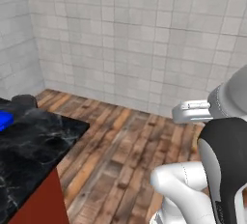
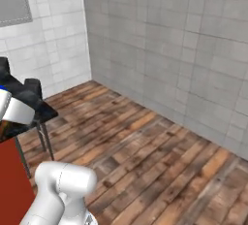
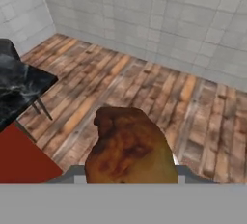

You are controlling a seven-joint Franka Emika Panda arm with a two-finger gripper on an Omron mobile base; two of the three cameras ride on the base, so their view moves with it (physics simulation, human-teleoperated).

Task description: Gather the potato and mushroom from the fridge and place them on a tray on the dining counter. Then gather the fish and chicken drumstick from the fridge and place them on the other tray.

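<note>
A brown, glossy chicken drumstick (image 3: 131, 148) hangs low in the hand view, lumpy and darkly mottled, its fat end toward the camera and a narrower knob pointing up and left. It sits above the wooden floor (nothing under it but planks). Off to the left stands the dining counter (image 1: 34, 143), a black slab veined with white on a red base, one corner jutting toward the room. At the far left edge of the left base view a sliver of the bright blue tray (image 1: 4, 119) lies flat.
</note>
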